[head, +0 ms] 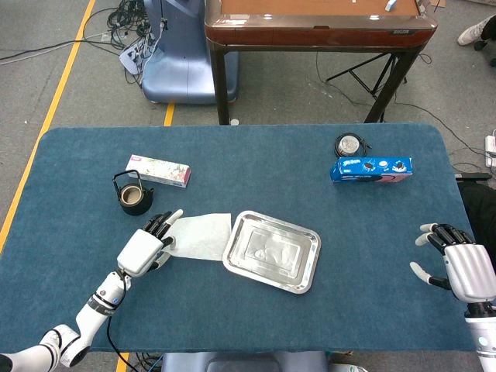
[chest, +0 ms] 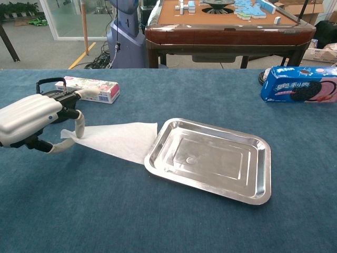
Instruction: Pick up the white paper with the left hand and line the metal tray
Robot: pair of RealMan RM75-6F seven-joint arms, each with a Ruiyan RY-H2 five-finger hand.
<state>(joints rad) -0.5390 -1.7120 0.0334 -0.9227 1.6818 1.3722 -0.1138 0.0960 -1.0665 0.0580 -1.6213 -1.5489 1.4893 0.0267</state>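
The white paper [head: 200, 235] [chest: 118, 138] lies on the blue cloth just left of the metal tray [head: 235, 242] [chest: 208, 124], its right edge touching the tray's rim. My left hand [head: 143, 248] [chest: 30, 118] pinches the paper's left corner between thumb and a finger, and that corner is lifted slightly off the cloth. The tray holds nothing. My right hand [head: 459, 267] rests at the table's right edge with fingers spread and nothing in it; the chest view does not show it.
A black teapot [head: 132, 195] and a flowered tissue box [head: 159, 170] [chest: 92, 88] sit behind the left hand. A blue cookie box [head: 372, 169] [chest: 300, 84] and a round metal object [head: 349, 144] stand at the back right. A wooden table stands beyond.
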